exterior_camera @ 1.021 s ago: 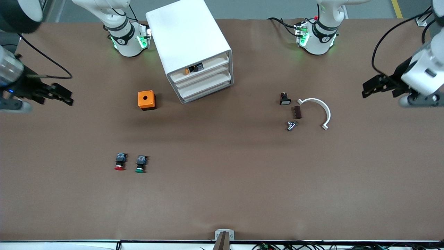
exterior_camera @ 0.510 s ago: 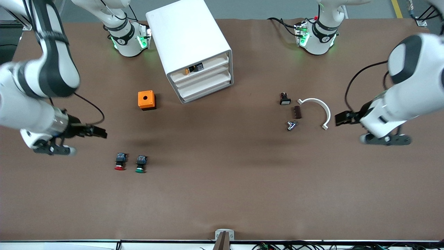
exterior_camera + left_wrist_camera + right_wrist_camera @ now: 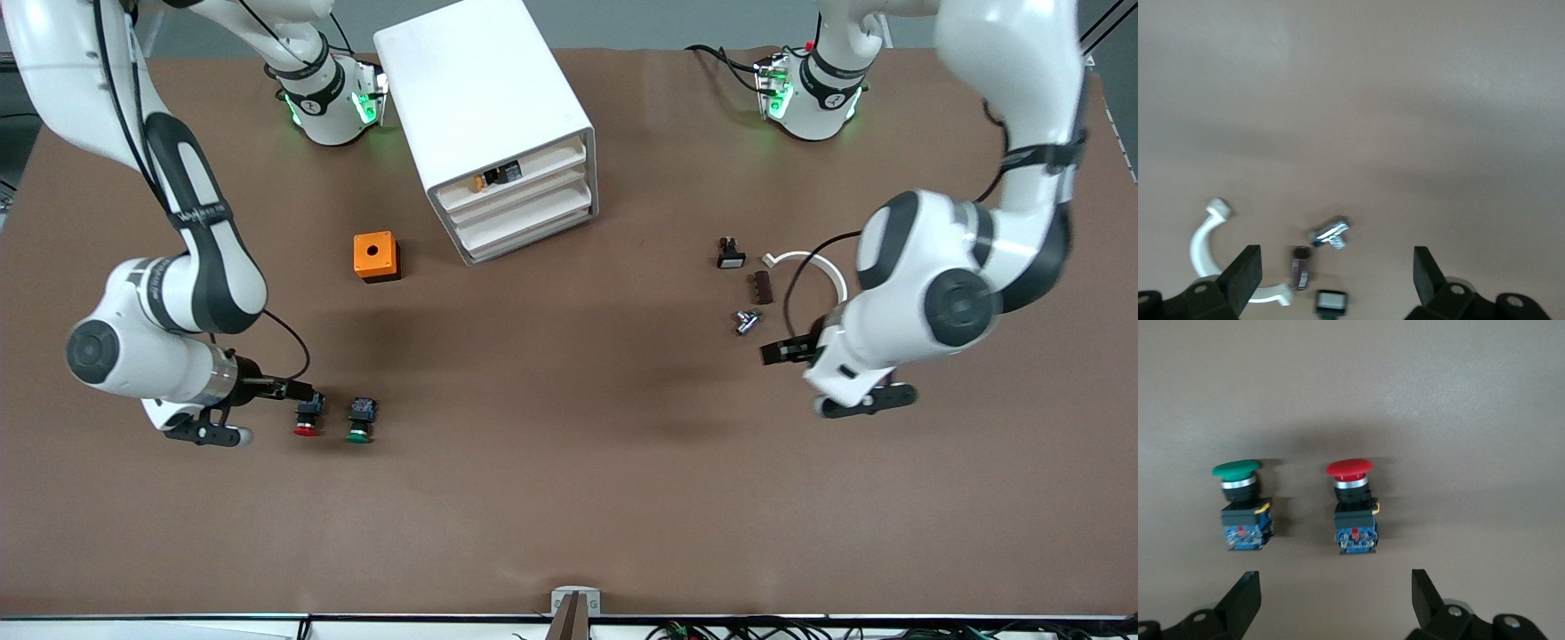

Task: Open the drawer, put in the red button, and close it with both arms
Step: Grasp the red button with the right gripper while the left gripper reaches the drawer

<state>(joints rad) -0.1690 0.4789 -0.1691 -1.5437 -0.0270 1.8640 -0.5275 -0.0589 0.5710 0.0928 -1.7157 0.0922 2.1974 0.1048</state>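
Note:
The white cabinet (image 3: 484, 107) stands between the arm bases. Its middle drawer (image 3: 524, 211) is shut. The red button (image 3: 308, 418) lies on the table beside the green-capped twin (image 3: 360, 420). My right gripper (image 3: 298, 391) is open and empty, low over the table at the red button's blue-grey block end. In the right wrist view the red button (image 3: 1353, 507) lies just ahead of the open gripper (image 3: 1335, 600), apart from it. My left gripper (image 3: 775, 352) is open and empty over the table by the small parts; it also shows in the left wrist view (image 3: 1336, 277).
An orange box with a hole (image 3: 376, 256) sits near the cabinet. A white curved piece (image 3: 822, 280), a brown piece (image 3: 762, 286), a metal part (image 3: 747, 321) and a small black-and-white part (image 3: 730, 253) lie toward the left arm's end. The top drawer shows an orange-and-black part (image 3: 498, 174).
Both arms have swung in from the table ends. My right gripper has come down beside the red button. My left gripper has come to the small parts.

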